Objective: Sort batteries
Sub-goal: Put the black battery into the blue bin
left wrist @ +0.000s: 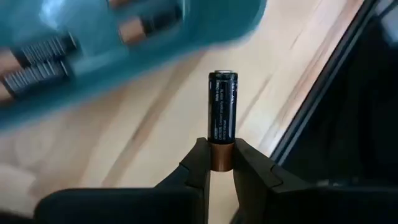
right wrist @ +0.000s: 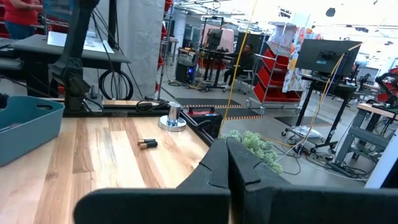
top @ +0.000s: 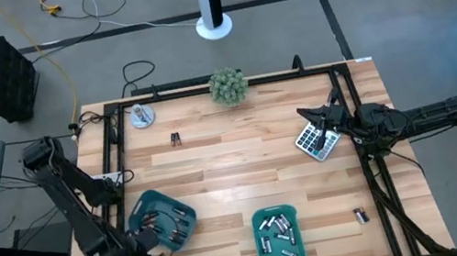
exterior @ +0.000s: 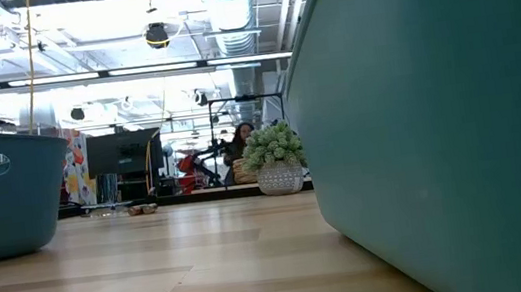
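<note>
The left gripper's fingers (left wrist: 186, 167) pinch a dark battery (left wrist: 222, 112) by its coppery end, so we judge it is held out lengthwise to be dropped beside the like cells in the left teal tray (top: 163, 204), while the silvery ones lie in the middle tray (top: 264, 254). The right gripper (right wrist: 227, 148) waits with fingers pressed together over the calculator (top: 315, 142) (it holds nothing). We see four strays on the pale wooden table (top: 243, 158), a pair (top: 175, 139) near the far edge and another pair at the right, with a potted plant (top: 228, 86) and a busy workshop behind.
</note>
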Robot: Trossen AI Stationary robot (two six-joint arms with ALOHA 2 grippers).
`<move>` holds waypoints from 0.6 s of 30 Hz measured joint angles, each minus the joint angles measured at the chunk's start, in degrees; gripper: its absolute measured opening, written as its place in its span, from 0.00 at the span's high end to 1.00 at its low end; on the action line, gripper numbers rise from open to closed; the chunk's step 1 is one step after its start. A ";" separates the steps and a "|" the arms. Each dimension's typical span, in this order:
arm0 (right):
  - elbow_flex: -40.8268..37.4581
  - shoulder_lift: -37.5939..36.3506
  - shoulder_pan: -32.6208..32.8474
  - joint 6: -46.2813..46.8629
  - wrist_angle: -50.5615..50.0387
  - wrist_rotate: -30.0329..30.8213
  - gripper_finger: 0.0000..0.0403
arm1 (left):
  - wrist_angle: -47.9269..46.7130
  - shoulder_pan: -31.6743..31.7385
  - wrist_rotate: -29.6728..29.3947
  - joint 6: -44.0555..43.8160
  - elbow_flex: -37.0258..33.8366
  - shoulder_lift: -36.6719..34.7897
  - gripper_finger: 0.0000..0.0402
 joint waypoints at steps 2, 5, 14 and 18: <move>0.00 0.00 0.00 0.00 0.00 0.00 0.99 | -1.52 0.34 -3.35 0.17 0.01 -1.09 0.90; 0.00 0.00 0.00 0.00 0.01 0.00 0.99 | -6.03 2.05 -5.04 -0.78 0.02 -1.30 0.90; 0.02 0.00 0.00 0.00 0.00 0.00 0.99 | -12.75 10.85 -5.12 3.74 -0.02 -1.24 0.88; 0.02 0.00 0.00 0.00 0.00 0.00 0.99 | -12.77 14.24 -5.03 7.68 -0.52 -1.27 0.86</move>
